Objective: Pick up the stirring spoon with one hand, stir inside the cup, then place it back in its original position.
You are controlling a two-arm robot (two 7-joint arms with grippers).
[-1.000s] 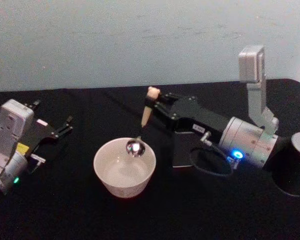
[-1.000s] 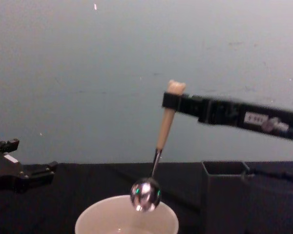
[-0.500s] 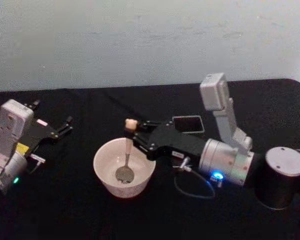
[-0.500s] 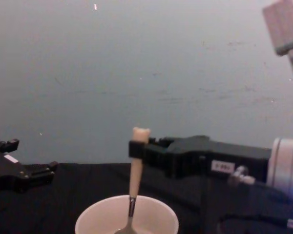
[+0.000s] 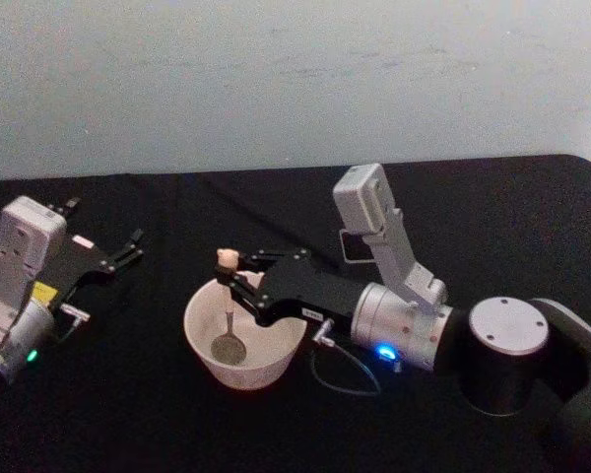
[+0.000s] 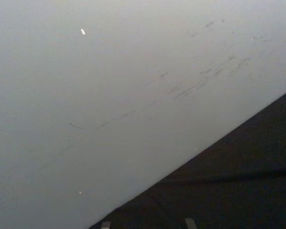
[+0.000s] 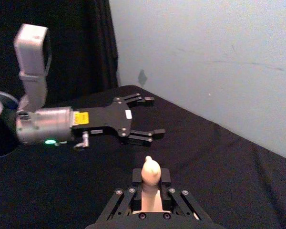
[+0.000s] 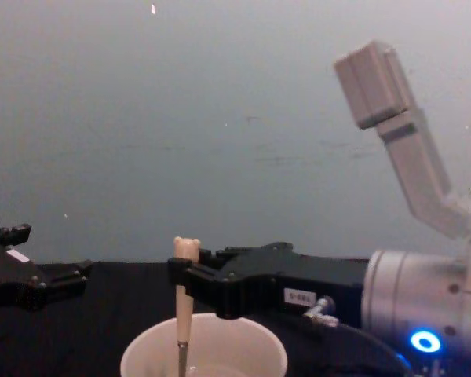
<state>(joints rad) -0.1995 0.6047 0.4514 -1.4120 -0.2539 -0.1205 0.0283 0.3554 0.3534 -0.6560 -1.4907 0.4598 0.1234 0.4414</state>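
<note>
Stirring spoon: the stirring spoon (image 5: 229,317) stands nearly upright inside the cup, left of centre in the head view. Its bear head is above the rim and its shiny bowl is low in the cup's hollow. Whether the bowl touches the bottom cannot be told. In the chest view its pale handle (image 8: 182,314) drops past the rim at bottom centre.
Cup: the cream-white cup (image 5: 244,374) sits on the black table, lower left of centre in the head view. At the bottom edge of the chest view (image 8: 251,338) it is cut off by the frame.
Right gripper: the right gripper (image 5: 234,279) reaches in from the lower right. It is clamped on the spoon's handle just under the bear head, directly above the cup. The chest view shows the same grip (image 8: 180,276). In the right wrist view (image 7: 151,179) the bear head pokes up between the closed fingers.
Holder: a sliver of the dark grey holder (image 5: 349,246) shows just right of centre in the head view. It is mostly hidden behind the right arm's wrist camera.
Left gripper: the left gripper (image 5: 105,223) lies at the left edge of the head view, well apart from the cup. Its fingers are spread wide and hold nothing. It also shows at the lower left of the chest view (image 8: 51,251).
Table: the black table (image 5: 128,414) runs back to a pale wall (image 5: 276,79).
</note>
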